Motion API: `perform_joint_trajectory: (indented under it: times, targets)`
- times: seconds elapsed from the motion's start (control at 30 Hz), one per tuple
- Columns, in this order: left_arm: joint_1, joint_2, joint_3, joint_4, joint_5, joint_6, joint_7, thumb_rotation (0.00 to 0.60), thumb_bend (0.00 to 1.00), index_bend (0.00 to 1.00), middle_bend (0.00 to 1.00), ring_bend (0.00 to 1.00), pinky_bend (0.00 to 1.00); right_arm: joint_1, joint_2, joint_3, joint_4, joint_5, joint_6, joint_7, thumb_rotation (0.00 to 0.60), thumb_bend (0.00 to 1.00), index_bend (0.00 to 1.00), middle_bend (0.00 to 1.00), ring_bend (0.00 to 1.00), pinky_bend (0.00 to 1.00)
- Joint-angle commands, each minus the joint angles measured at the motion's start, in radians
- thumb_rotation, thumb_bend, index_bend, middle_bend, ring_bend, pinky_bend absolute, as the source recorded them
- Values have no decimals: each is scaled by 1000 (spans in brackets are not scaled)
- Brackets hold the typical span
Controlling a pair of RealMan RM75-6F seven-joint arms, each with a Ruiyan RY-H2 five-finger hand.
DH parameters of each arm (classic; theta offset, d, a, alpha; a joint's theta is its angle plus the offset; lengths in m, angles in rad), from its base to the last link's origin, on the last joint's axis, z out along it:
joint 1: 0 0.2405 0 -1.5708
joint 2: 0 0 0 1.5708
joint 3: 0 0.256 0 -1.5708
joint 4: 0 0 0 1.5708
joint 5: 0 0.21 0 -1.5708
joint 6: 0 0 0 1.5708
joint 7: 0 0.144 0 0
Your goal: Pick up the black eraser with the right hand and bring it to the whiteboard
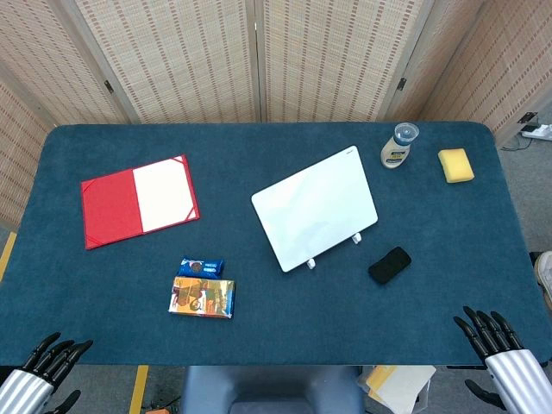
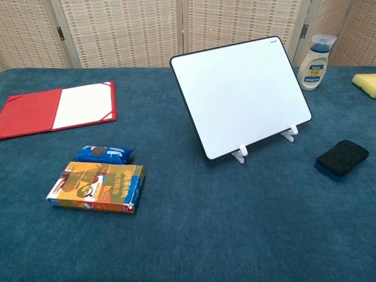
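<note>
1. Head view: the black eraser (image 1: 390, 265) lies flat on the blue table (image 1: 259, 345), just beside the lower right corner of the whiteboard (image 1: 316, 207), which leans on small white feet.
2. The right hand (image 1: 490, 334) sits at the near right table edge, fingers apart and holding nothing, well apart from the eraser. The left hand (image 1: 53, 355) rests at the near left corner, likewise spread and empty.
3. A red folder (image 1: 138, 200) lies open at left; a snack box (image 1: 202, 297) sits near the front with a blue cookie packet (image 1: 201, 267) just behind it. A bottle (image 1: 398, 147) and a yellow sponge (image 1: 455, 165) stand at the far right.
4. Chest view: the eraser (image 2: 342, 157) lies right of the tilted whiteboard (image 2: 241, 94), not touching it. Neither hand shows here.
</note>
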Motion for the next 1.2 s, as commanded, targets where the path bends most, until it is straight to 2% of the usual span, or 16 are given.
perform_joint_trajectory:
  times: [0.03,0.4,0.57,0.73,0.83,0.97,1.07,1.2]
  targets:
    - [0,0,0,0,-1,1,-2,600,345,87,267,225,151,1,0,1,0,1,-1,0,600,184,0,0,0,17]
    - [1,-2,1,-3,5,1,3,600,345,87,267,225,152,16,-2,5,-2,6,-22,6,600,185,0,0,0,17]
    - [-4,2,-3,-6,-7,-5,-12,600,346,87,267,225,151,81,-15,59,-33,28,-93,-61,600,185,28,0,0,17]
    - [-7,4,-4,-13,-13,-12,-16,600,345,87,267,225,151,242,18,170,-145,172,-325,-158,600,184,185,0,0,17]
    - [-6,5,-4,-12,-18,-13,-18,600,345,87,267,226,152,334,11,229,-177,275,-456,-216,600,184,219,0,0,17]
    - [-5,7,-6,-12,-29,-14,-27,600,346,87,267,226,151,411,-35,275,-169,377,-552,-327,600,184,237,0,0,17]
    - [-3,10,-7,-10,-33,-7,-38,600,346,87,267,226,152,463,-95,303,-144,475,-602,-461,600,184,238,0,0,17]
    - [0,12,-7,-7,-36,-1,-46,600,346,87,267,226,152,508,-167,309,-114,563,-622,-603,600,184,238,0,0,17]
